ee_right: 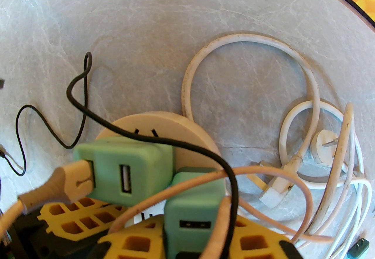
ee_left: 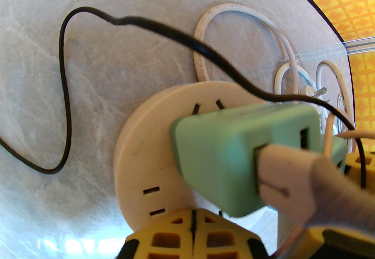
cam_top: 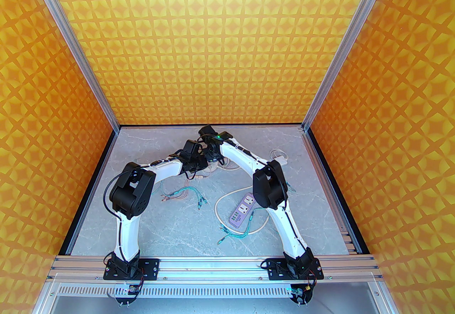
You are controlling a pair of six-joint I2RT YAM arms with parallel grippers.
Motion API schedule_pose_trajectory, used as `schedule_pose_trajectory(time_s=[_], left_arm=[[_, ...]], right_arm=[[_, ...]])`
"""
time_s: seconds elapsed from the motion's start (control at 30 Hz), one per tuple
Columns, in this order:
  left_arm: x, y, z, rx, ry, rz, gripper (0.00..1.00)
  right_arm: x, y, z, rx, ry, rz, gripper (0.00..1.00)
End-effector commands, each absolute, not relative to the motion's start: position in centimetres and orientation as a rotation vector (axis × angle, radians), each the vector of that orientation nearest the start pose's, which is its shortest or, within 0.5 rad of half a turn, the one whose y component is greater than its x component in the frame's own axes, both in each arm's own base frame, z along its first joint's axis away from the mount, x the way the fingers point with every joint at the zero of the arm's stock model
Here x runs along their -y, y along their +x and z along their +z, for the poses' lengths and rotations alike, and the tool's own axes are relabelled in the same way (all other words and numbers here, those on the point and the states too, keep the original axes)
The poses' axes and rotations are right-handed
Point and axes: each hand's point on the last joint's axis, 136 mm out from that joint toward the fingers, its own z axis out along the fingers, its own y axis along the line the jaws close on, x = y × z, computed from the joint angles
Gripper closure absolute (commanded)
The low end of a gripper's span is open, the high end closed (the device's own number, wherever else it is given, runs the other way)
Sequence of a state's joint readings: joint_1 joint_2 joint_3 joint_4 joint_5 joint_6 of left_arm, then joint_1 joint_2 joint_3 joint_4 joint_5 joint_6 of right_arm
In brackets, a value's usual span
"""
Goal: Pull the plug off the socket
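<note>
From above we see the left arm (cam_top: pixel 131 191) and the right arm (cam_top: pixel 270 184) bent inward so that their wrists meet at the far middle of the table (cam_top: pixel 170 231). A purple power strip (cam_top: pixel 243 211) and loose teal cables (cam_top: pixel 192 193) lie nearer the bases, and the marks on the strip are too small for us to read. The wrist cameras give what that view hides beneath the wrists: a cream round socket (ee_left: pixel 143 146) lying flat on the table, with two green blocks standing on its face. In the right wrist view the right gripper (ee_right: pixel 192 234) has its yellow fingers (ee_right: pixel 131 243) on either side of the green plug (ee_right: pixel 193 208), pinching it where it meets the socket; its prongs are hidden from us. The left wrist view shows the left gripper (ee_left: pixel 193 222) with its jaws pressed together and its tips over the socket's near rim; whether they bear on it we cannot tell. Just beside them stands the other green adapter (ee_left: pixel 222 158) with a beige lead (ee_left: pixel 281 178) in one USB port. The lead's connector carries a thin dark line mark that we cannot read as writing. A black wire (ee_left: pixel 63 82) crosses over the socket, and a white cord (ee_right: pixel 190 76) loops behind it near a loose white plug (ee_right: pixel 322 140).
</note>
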State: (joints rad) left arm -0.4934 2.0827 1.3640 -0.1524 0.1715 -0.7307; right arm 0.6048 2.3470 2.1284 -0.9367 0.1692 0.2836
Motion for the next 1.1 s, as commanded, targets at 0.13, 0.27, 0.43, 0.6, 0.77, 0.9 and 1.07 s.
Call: schedule_pose_trajectory(time_s=[0.13,0.27,0.43,0.6,0.77,0.9,1.07], left_arm=[[25.3,37.2,-7.2,-2.964,-0.239,-0.465,1.00],[25.3,37.2,-7.1,-2.966,-0.235,-0.463,1.00],[25.2,36.9,-7.3,-2.971,-0.234,-0.460,1.00],[25.3,36.9,-7.3,-2.968,-0.233,-0.462,1.00],[25.6,37.3,-6.8,-2.956,-0.233,-0.476,1.00],[25.6,37.3,-6.2,-2.951,-0.226,-0.477,1.00],[25.6,37.3,-6.7,-2.957,-0.234,-0.473,1.00]], right_arm=[[-35.2,43.7,11.8,-2.636,-0.548,0.291,0.76],[-39.2,41.4,10.5,-2.643,-0.649,0.304,0.76],[-39.4,41.3,10.4,-2.634,-0.677,0.270,0.76],[-34.4,43.7,10.5,-2.657,-0.552,0.231,0.77],[-35.1,43.2,10.3,-2.667,-0.529,0.319,0.75],[-36.2,42.9,10.4,-2.660,-0.519,0.377,0.72],[-38.4,42.3,11.9,-2.620,-0.518,0.445,0.73]])
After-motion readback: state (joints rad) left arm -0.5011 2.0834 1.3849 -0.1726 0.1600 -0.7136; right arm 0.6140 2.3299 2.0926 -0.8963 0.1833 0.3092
